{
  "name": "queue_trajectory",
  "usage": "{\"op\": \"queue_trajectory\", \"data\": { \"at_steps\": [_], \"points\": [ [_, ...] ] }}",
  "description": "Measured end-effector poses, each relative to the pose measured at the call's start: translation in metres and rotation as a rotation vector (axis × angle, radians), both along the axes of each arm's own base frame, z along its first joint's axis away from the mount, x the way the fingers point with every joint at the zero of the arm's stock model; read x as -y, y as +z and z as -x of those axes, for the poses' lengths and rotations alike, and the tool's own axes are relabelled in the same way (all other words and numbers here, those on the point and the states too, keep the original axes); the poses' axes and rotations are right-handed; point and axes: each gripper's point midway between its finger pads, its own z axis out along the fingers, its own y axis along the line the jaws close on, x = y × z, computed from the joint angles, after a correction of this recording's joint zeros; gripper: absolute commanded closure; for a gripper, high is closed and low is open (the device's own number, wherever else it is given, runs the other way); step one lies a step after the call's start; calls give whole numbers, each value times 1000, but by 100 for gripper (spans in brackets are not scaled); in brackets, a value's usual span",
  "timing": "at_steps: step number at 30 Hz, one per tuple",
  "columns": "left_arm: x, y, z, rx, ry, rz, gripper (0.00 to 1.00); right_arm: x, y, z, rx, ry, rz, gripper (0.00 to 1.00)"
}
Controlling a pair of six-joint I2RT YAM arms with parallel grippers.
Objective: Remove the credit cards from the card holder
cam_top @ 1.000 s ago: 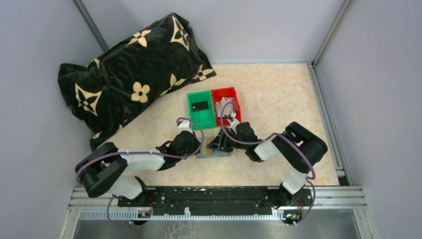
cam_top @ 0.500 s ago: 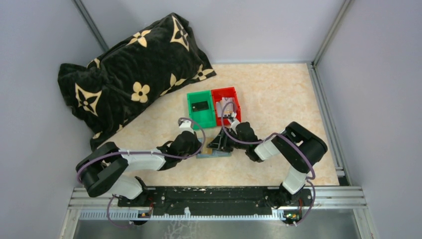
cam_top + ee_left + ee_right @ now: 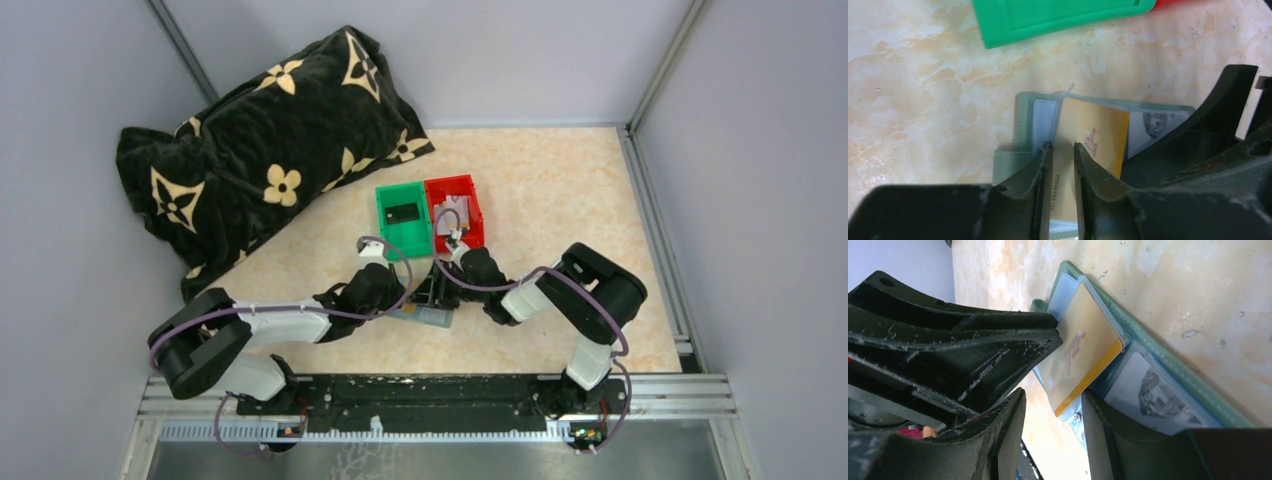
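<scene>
Here the left gripper [image 3: 1062, 147] has its two black fingers [image 3: 1040, 170] drawn close, with only a narrow slot between them. They sit at the near end of a thin gold plastic credit card [image 3: 1093, 130], and a strip of the card's face shows through the slot. Whether they pinch it or only bear down on it I cannot tell. The gold card lies tilted across the left half of the small sage grey-green folding card holder [image 3: 1023, 107], which is spread open and flat on the beige marbled table [image 3: 923, 90].

The right gripper [image 3: 1053, 392] stands with its jaws apart. A corner of the gold card and a bit of bare tabletop show in the gap, and one finger [image 3: 1108, 440] rests on the holder's right half. Under a clear sleeve just beside that finger is a second card, pale with a grey picture [image 3: 1153, 395]. In the top view the two grippers meet over the holder, near the middle of the table.

Just beyond the holder is a bright green plastic bin [image 3: 1058, 15], with a red plastic bin [image 3: 468, 200] touching its right side. At the far left lies a black plush pillow with cream flower shapes [image 3: 260, 150].
</scene>
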Motion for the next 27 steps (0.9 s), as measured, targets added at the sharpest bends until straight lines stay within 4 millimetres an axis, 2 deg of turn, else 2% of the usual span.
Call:
{"op": "queue_trajectory", "data": {
  "at_steps": [9,16,22,27],
  "points": [
    [-10,4,26,-43,-51,-20,66,-2,7,-11,33,-29,-15,56],
    [-19,2,38,-64,-53,-18,66,-5,15,-19,65,-43,-42,56],
    [-28,7,41,-55,-30,-4,35,-9,21,-21,85,-38,-64,56],
    [-33,8,40,-46,-9,-17,31,-11,13,-16,87,-19,-44,56]
  ]
}}
